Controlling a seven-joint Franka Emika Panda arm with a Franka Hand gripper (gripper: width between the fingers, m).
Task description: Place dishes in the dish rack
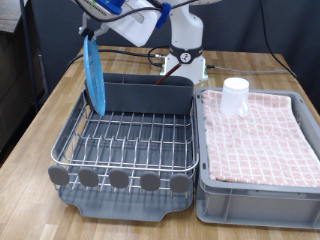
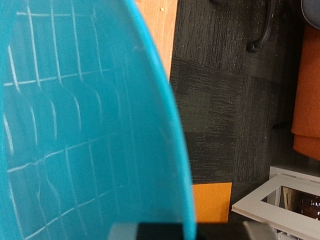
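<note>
My gripper (image 1: pixel 89 34) is shut on the top edge of the round bright-blue plate (image 1: pixel 95 75). It holds the plate on edge, upright, over the back left part of the dish rack (image 1: pixel 125 140). The plate's lower edge is down among the silver wires next to the tall grey back compartment (image 1: pixel 150 94); I cannot tell if it touches them. The plate (image 2: pixel 80 120) fills most of the wrist view. The small white cup (image 1: pixel 235 95) stands upside down on the pink checked cloth in the grey tub (image 1: pixel 260 188) at the exterior view's right. The wooden spoon is in the tall grey back compartment.
The rack and tub stand side by side on a wooden table (image 1: pixel 50 110). The robot's white base (image 1: pixel 185 50) is behind the rack. The rest of the wire grid holds nothing. Dark floor (image 2: pixel 230 110) shows past the plate in the wrist view.
</note>
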